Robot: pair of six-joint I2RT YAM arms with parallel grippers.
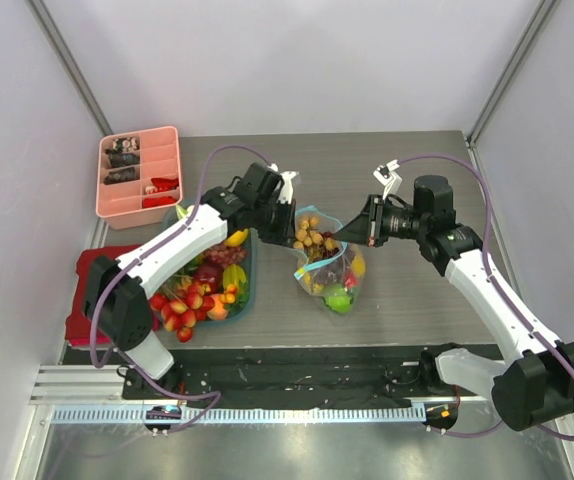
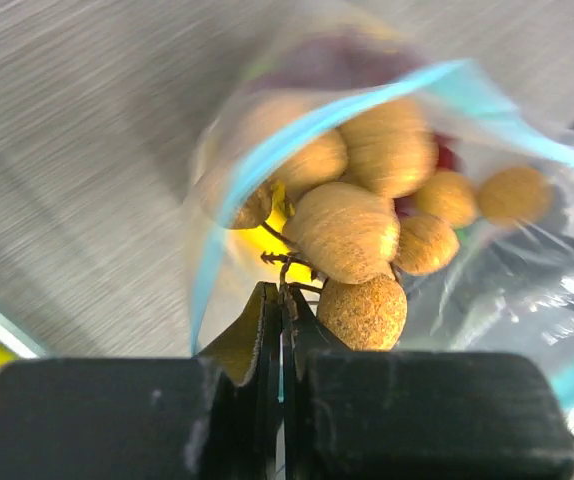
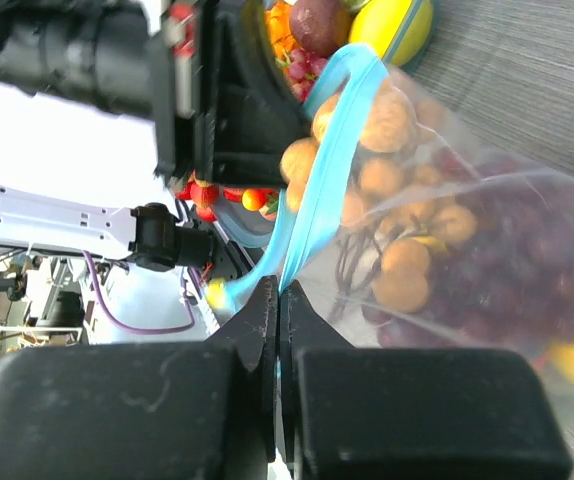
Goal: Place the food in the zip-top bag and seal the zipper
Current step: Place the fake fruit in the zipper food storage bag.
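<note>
Zip-top bag [image 1: 329, 268], holding grapes [image 3: 527, 270] and brown fruit [image 2: 347, 230] at the table's [image 1: 417, 165] middle, is pinched by right hand only, clamped on its teal zipper [image 3: 329, 150], best kept taut for sealing.

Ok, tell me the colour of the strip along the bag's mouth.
Teal-blue. The zipper shows best in the right wrist view.

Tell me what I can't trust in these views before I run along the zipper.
- Zipper seal: too small in the top view, blurred in the left wrist view, so I cannot tell whether the tracks are mated.
- Zip-top bag bottom: cut off by the right wrist view's edge.
- Food left in the bin: partly hidden under the left arm in the top view.
</note>
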